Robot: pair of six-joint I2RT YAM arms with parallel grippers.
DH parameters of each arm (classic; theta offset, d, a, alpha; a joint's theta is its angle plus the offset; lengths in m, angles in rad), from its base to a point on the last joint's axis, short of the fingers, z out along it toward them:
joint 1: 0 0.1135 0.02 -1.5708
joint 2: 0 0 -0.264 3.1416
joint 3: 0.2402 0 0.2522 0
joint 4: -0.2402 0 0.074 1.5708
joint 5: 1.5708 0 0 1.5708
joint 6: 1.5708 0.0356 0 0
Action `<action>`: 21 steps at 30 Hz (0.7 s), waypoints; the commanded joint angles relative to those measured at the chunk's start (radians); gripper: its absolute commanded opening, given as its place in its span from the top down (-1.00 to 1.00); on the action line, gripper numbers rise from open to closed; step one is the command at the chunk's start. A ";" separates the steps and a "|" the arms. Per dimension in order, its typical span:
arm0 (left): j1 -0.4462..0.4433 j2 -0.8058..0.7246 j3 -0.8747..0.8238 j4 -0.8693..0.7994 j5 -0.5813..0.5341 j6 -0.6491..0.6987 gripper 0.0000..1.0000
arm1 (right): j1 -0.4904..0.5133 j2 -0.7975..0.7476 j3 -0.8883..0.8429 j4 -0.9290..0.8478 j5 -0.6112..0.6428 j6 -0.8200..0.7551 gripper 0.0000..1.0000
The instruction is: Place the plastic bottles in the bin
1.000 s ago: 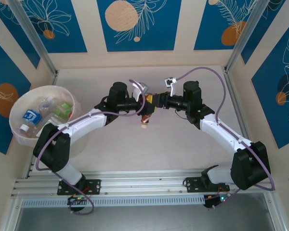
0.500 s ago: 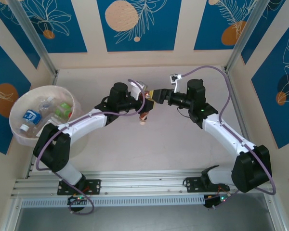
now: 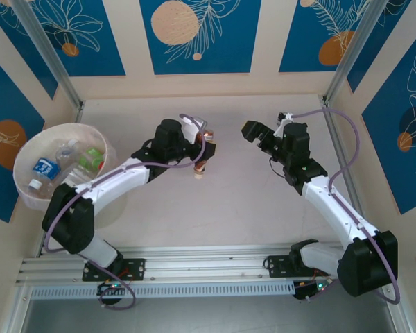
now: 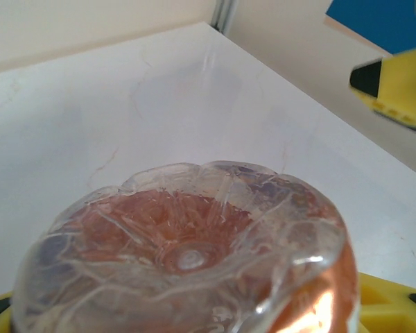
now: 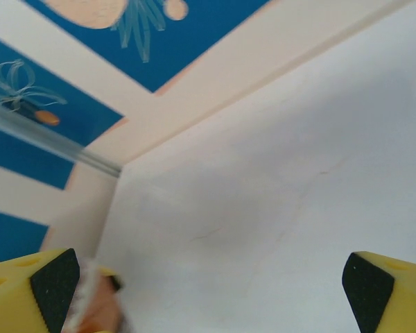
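While the left end effector (image 3: 205, 144) grips a reddish bottle (image 3: 202, 164), right end effector (image 3: 258, 135) open and empty, carriage leftward to the bin (image 3: 21, 182) appears due.

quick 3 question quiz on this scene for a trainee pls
1. True or false: the right gripper is closed on a bottle.
2. What grips the brownish bottle? A. the left gripper B. the right gripper C. nothing, it lies on the table
3. Fill in: the bin stands on the robot's ____ side.

Key: 1 false, its jaws stand wide apart with nothing between them; 2 A; 3 left.
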 commanded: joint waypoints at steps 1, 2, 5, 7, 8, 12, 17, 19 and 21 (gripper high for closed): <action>0.006 -0.104 0.029 -0.075 -0.075 0.026 0.21 | -0.030 -0.017 -0.010 -0.083 0.127 0.057 -0.99; 0.006 -0.132 0.035 -0.098 -0.072 0.039 0.21 | -0.039 -0.015 -0.011 -0.086 0.117 0.066 -0.99; 0.007 -0.230 0.057 -0.171 -0.066 0.082 0.22 | -0.056 -0.002 -0.021 -0.081 0.090 0.087 -0.99; 0.007 -0.293 0.086 -0.241 -0.091 0.110 0.23 | -0.061 0.011 -0.018 -0.076 0.076 0.090 -0.99; 0.006 -0.328 0.104 -0.281 -0.112 0.124 0.23 | -0.063 0.018 -0.015 -0.073 0.069 0.091 -0.99; 0.007 -0.417 0.208 -0.439 -0.273 0.146 0.24 | -0.066 0.054 -0.005 -0.051 0.041 0.098 -0.99; 0.009 -0.427 0.363 -0.656 -0.588 0.166 0.24 | -0.068 0.112 0.026 -0.036 -0.008 0.106 -1.00; 0.014 -0.425 0.392 -0.691 -0.731 0.209 0.25 | -0.069 0.133 0.039 -0.032 -0.027 0.106 -0.99; 0.037 -0.417 0.430 -0.717 -0.863 0.250 0.25 | -0.069 0.155 0.052 -0.030 -0.045 0.106 -1.00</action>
